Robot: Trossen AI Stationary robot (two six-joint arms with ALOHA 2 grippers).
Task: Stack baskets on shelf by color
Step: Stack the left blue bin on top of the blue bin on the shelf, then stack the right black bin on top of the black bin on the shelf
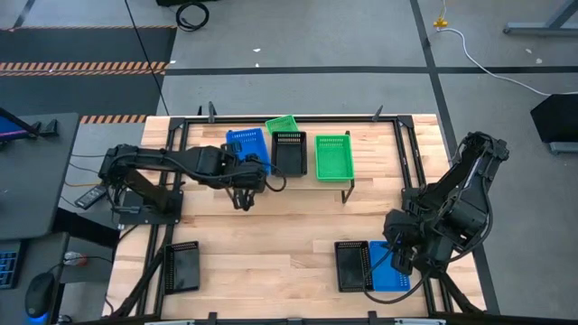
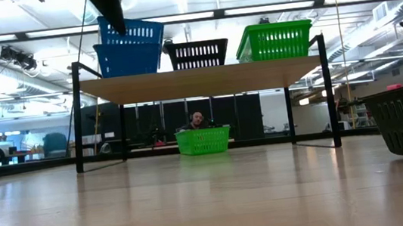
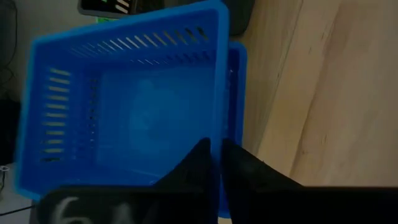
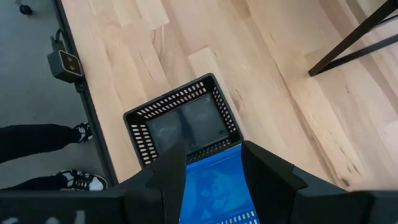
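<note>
Two blue baskets (image 1: 246, 144) sit stacked on the shelf (image 2: 198, 81); my left gripper (image 3: 217, 163) pinches the upper one's wall; my right gripper (image 4: 211, 171) hovers open; no readable writing.

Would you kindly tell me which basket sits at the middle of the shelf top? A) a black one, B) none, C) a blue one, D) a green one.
A: on the shelf, the black basket stands between the blue baskets and the green basket.
</note>
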